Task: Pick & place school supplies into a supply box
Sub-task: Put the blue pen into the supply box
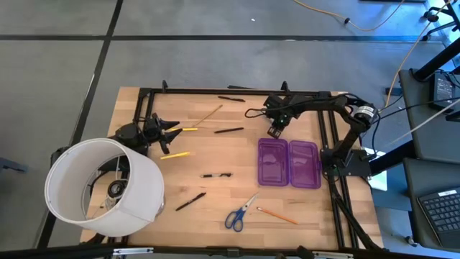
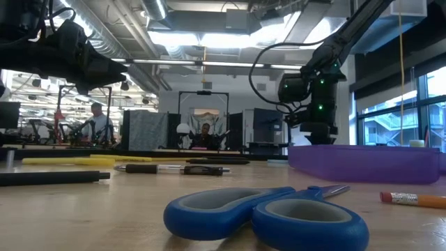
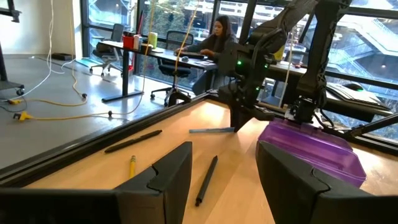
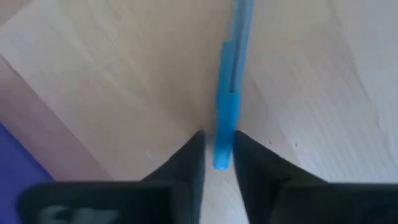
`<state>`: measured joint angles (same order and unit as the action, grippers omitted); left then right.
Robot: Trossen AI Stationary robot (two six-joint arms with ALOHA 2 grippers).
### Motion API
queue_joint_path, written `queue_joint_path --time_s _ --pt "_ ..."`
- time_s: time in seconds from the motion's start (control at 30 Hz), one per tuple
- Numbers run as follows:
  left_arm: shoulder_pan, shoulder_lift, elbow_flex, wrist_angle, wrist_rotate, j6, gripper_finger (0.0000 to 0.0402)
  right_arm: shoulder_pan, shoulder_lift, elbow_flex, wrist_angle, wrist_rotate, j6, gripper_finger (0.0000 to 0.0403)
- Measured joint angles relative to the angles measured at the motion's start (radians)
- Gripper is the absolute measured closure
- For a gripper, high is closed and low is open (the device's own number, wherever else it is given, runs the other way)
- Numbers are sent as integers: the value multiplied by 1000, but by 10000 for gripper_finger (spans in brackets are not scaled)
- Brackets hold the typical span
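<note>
My right gripper (image 1: 275,132) points down at the table just beyond the far edge of the open purple supply box (image 1: 289,163), shut on a thin blue pen (image 4: 229,93). That pen also shows in the left wrist view (image 3: 211,130), lying flat on the wood. My left gripper (image 1: 172,129) hovers open at the table's left side, near yellow pencils (image 1: 175,154). Black pens (image 1: 215,175), blue-handled scissors (image 1: 239,214) and an orange pencil (image 1: 278,215) lie flat on the table. My right gripper pinches the blue pen by one end (image 4: 222,152) between its two fingers (image 4: 194,155). It comes from above, pointing down, with the fingers across the pen. The pen lies on the table and stretches away from the fingertips.
A large white lampshade-like cylinder (image 1: 104,188) covers the table's near left corner beside the left arm. More black pens (image 1: 190,201) (image 1: 228,130) (image 1: 231,98) and a pencil (image 1: 208,114) are scattered mid-table. A black frame (image 1: 215,91) runs along the far edge. People sit in the room beyond.
</note>
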<state>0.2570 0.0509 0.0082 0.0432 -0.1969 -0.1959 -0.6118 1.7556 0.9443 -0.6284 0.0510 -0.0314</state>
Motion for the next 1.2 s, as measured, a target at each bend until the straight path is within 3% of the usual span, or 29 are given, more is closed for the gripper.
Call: queue_joint_path --time_s 0.13,0.47,0.83,0.97,1.2 --pt "0 0 0 0 0 0 231 0 0 0 2 5 -1 385" --pt "0 0 0 0 0 0 230 0 -28 -5 2 14 1 370" --pt "0 0 0 0 0 0 231 11 -205 -5 -64 4 -4 370" --pt "0 0 0 0 0 0 231 66 -295 -4 -114 -44 -57 371" --pt "0 0 0 0 0 0 231 267 -379 -3 -283 -73 -160 366"
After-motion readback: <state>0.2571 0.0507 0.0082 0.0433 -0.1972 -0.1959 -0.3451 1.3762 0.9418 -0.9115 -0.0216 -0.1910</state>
